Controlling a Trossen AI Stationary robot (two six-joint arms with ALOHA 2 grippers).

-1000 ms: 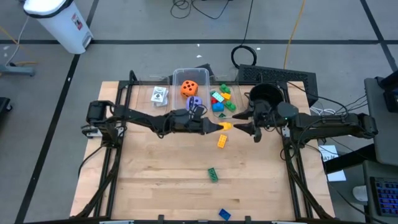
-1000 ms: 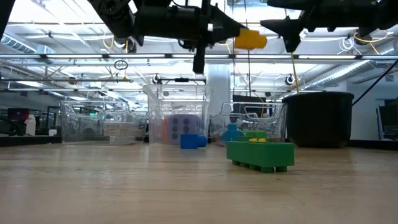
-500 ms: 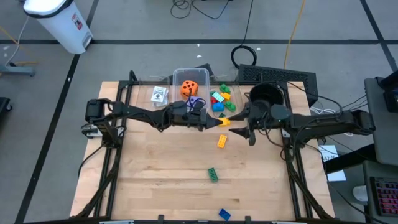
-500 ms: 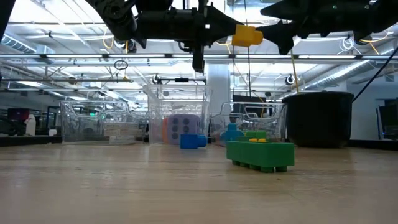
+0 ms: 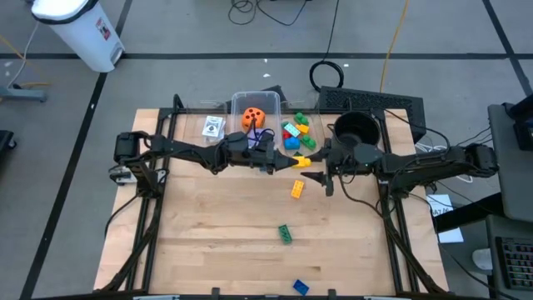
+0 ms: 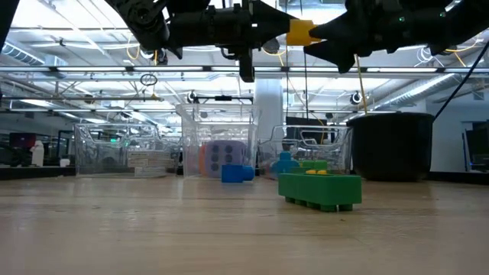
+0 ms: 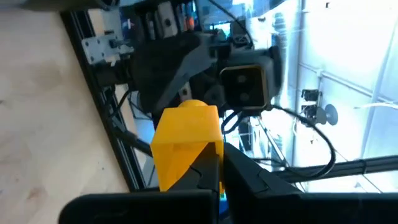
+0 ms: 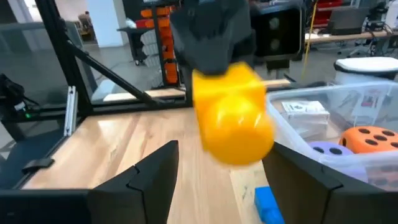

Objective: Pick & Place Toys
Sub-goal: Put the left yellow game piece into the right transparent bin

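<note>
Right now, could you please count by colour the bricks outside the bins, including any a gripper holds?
Yellow: 2, the held brick in the left gripper and the table brick
Green: 1, the green brick
Blue: 2, the brick at the front of the table and the one by the bins
Total: 5

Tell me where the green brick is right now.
The green brick lies alone on the wooden table, front of centre in the high view, between a yellow brick and a blue brick.

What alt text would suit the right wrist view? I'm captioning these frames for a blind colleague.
A yellow brick, held by the left hand, hangs close between the open fingers of the right hand. Behind it, a clear bin holds an orange die and a purple die.
</note>
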